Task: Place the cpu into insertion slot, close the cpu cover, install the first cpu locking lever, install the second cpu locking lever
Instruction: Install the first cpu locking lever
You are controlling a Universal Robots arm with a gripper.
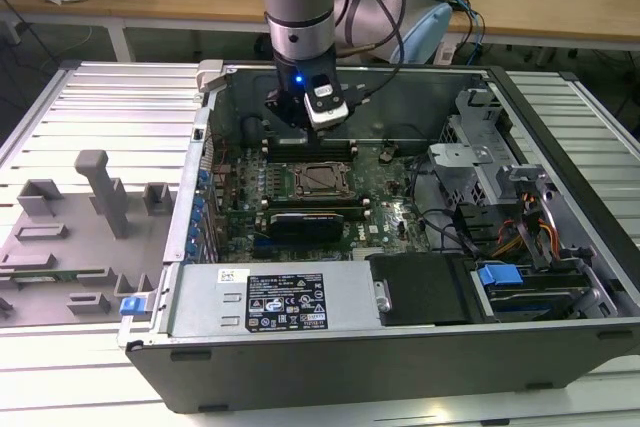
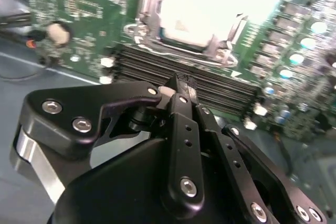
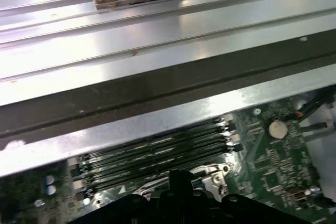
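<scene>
Hangs over the open computer case (image 1: 400, 347) on the ribbed metal counter (image 1: 100, 97), the tool (image 1: 300, 112) poised above the green circuit board (image 1: 395, 212), just behind the memory slots (image 1: 310, 147) and short of the insertion slot (image 1: 318, 180). Pinched together at the tips in the second wrist view, the tool (image 2: 178, 85) with its black fingers (image 2: 181, 124) narrow and carrying nothing visible. Just beyond those tips, past a bank of memory slots (image 2: 210, 85), sits the cpu (image 2: 191, 17) in the insertion slot (image 2: 157, 30), its pale metal top glaring bright, framed by the cpu cover (image 2: 231, 30). Well apart from the tool, toward the exterior view's left, lies a grey fixture tray (image 1: 70, 237).
</scene>
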